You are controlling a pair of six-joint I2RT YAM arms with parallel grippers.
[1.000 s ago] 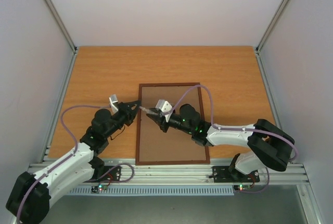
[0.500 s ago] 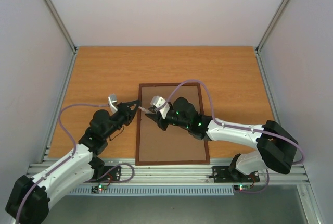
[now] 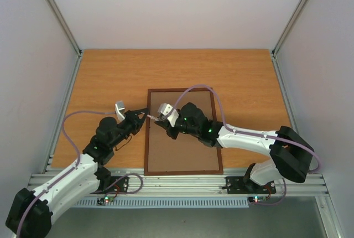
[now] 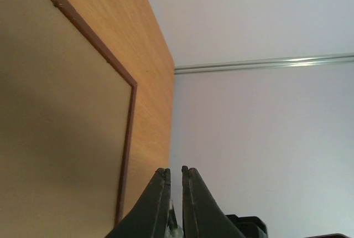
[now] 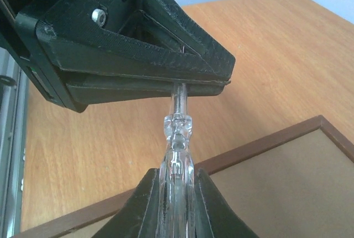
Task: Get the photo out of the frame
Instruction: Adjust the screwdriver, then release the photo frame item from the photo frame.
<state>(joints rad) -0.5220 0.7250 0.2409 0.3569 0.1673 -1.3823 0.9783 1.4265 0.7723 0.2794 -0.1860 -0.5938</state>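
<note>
One thin wooden frame [image 3: 177,159], dark reddish-brown, lies flat and back-up on the orange wood-grain table [image 3: 110,72]. It sits near the table's front edge, between the two arms. Its four narrow rails enclose a plain, matte brown backing board, rectangular and taller than it is wide in the overhead view. The photo is hidden in every view; only the back of the frame shows.

Over the frame's left rail, toward its far end, two black wedge-shaped claws meet tip to tip on a single clear plastic rod [image 3: 151,116]. The rod is a glossy, ridged stick that narrows toward one end. The right gripper [image 3: 158,120] is clamped on the thicker part, and in the right wrist view its two fingers [image 5: 148,196] press against either side of the rod. The left gripper [image 3: 145,114] is closed on the thin end, which vanishes into the seam between its jaws. In the left wrist view its two tapered fingers [image 4: 157,193] stand almost touching, with only a sliver of gap between them.

The count: two white-and-black arms, two purple cables [image 3: 69,124] looping off them, one frame and one rod. Pale, smooth walls [image 3: 166,5] close in the table on three sides.
</note>
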